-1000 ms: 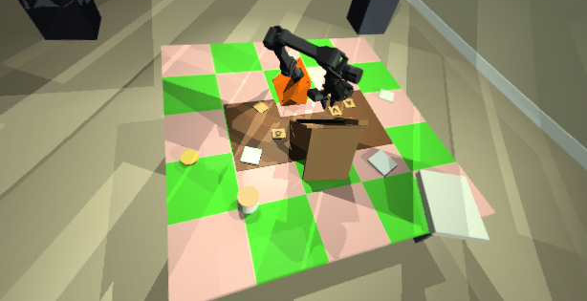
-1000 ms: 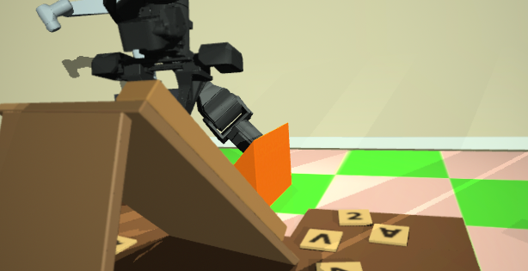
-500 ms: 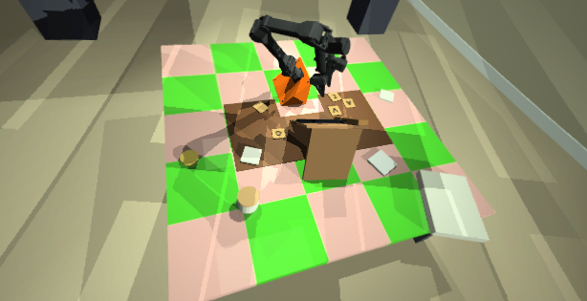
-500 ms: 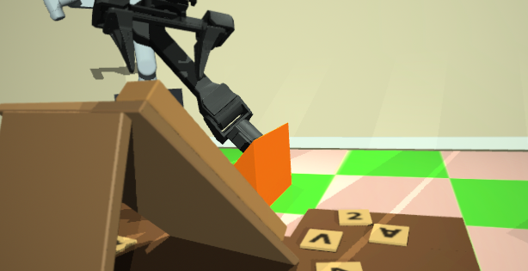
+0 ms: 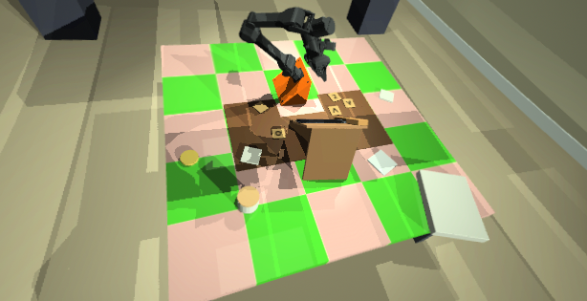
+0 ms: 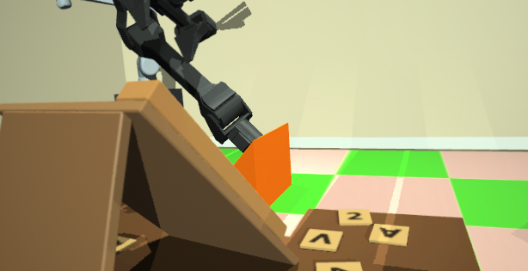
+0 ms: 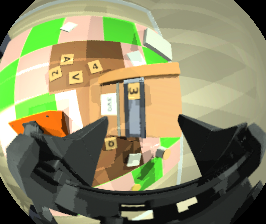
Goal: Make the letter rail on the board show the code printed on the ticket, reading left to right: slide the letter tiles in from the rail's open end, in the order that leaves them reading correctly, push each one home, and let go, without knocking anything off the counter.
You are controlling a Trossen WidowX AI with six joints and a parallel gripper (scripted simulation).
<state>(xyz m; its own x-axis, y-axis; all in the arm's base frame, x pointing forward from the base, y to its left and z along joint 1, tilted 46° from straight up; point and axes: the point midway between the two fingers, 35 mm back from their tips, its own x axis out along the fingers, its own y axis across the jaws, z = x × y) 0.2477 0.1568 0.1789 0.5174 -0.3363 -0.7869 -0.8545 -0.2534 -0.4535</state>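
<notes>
My gripper [image 7: 144, 119] is wide open and empty, above the tilted wooden board [image 5: 332, 157] [image 6: 64, 180] [image 7: 163, 112]. The dark rail [image 7: 135, 120] on the board's face holds a tile marked 3 [image 7: 134, 91] at its end beside the raised wooden bar. The white ticket [image 7: 109, 104] is beside the rail; its small print is hard to read. An A tile [image 7: 67, 59] [image 6: 389, 234], a V tile [image 7: 75, 77] [image 6: 322, 239], a 2 tile [image 7: 55, 73] [image 6: 354, 217] and a 4 tile [image 7: 94, 66] lie on one side. An O tile [image 7: 110, 143] [image 5: 278, 133] lies on the other.
An orange angular block [image 5: 293, 87] [image 6: 273, 163] stands beside another arm part. A light tile [image 5: 261, 108] lies on the brown mat [image 5: 244, 123]. A lidded jar [image 5: 248, 200], a yellow disc [image 5: 189, 157], white cards and a large pale box [image 5: 454, 204] are around it.
</notes>
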